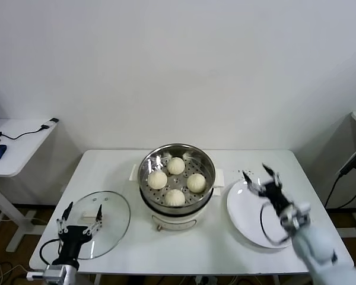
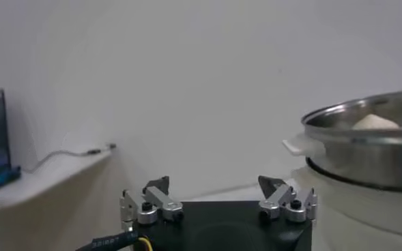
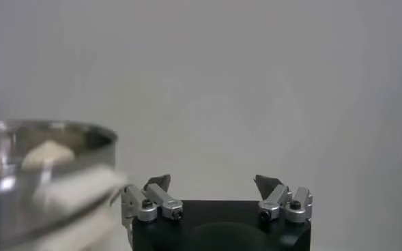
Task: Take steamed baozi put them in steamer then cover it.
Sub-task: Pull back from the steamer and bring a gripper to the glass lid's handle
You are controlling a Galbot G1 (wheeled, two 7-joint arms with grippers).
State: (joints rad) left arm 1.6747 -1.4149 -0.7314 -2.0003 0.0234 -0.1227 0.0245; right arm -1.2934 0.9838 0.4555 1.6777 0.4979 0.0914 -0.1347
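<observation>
The white rectangular counter [image 1: 124, 237] carries three things in a row. The round shiny stainless-steel steamer [image 1: 176, 178] on its white electric base stands in the middle, well back from the front edge, and its top is uncovered. All four smooth cream-white steamed baozi [image 1: 175, 165] sit inside on the perforated tray, spaced apart from one another. On the robot's left the round glass lid with a white handle [image 1: 101, 221] lies flat near the front left corner, with a strip of bare counter between it and the steamer. On the right the flat white round plate [image 1: 249, 217] lies bare just beside the steamer base, reaching close to the front edge.

The left claw [image 1: 80, 216] hovers over the near rim of the lid, fingers spread wide and holding nothing. The right claw [image 1: 258, 176] hangs above the far part of the plate, likewise spread wide and carrying nothing, apart from the steamer's side.
</observation>
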